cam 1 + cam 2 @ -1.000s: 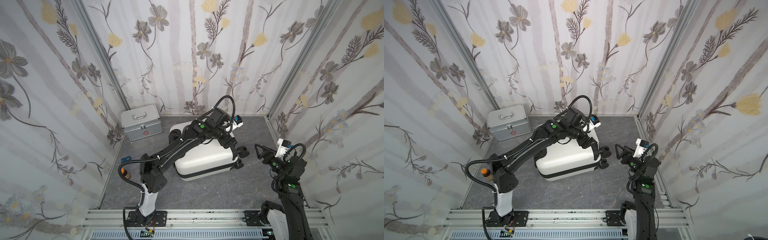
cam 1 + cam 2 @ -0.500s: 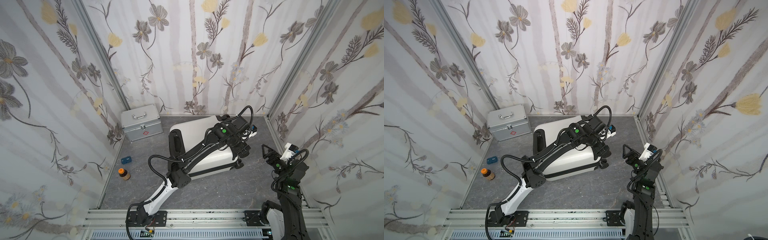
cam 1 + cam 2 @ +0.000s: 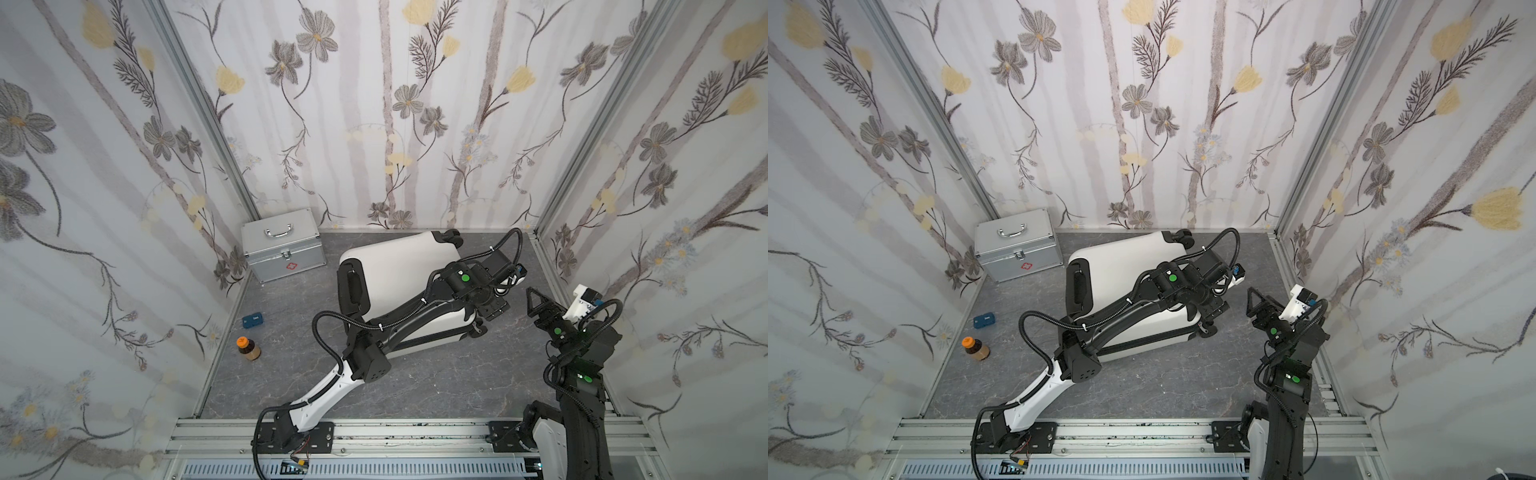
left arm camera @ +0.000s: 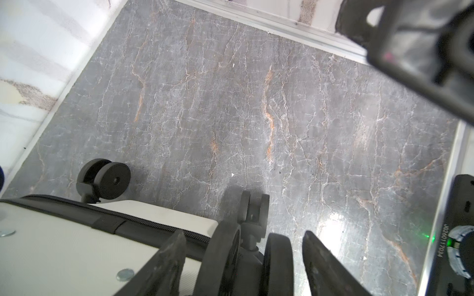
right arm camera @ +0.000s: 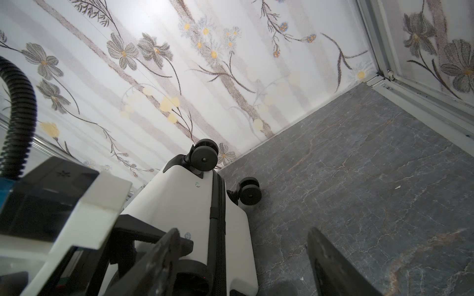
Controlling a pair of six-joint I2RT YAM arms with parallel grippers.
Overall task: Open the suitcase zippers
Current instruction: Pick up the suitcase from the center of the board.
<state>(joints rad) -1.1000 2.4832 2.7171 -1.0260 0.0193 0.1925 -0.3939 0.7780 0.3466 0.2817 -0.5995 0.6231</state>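
Observation:
The white suitcase lies on its side on the grey floor, wheels toward the right wall, seen in both top views. Its black zipper band runs along the middle seam; no pull shows. My left arm reaches across the case, and my left gripper stands open, straddling a black double wheel at the case's near corner with small gaps on both sides. My right gripper is open and holds nothing, hanging just right of the wheel end and facing it.
A silver case with a red cross stands at the back left. A small blue box and a brown bottle with an orange cap lie by the left wall. Flowered walls enclose the floor; the mounting rail runs along the front.
My left arm has swung right from above the case's top to its wheel end, uncovering the bottle and blue box. Its jaws have narrowed a little. The right gripper shifted slightly.

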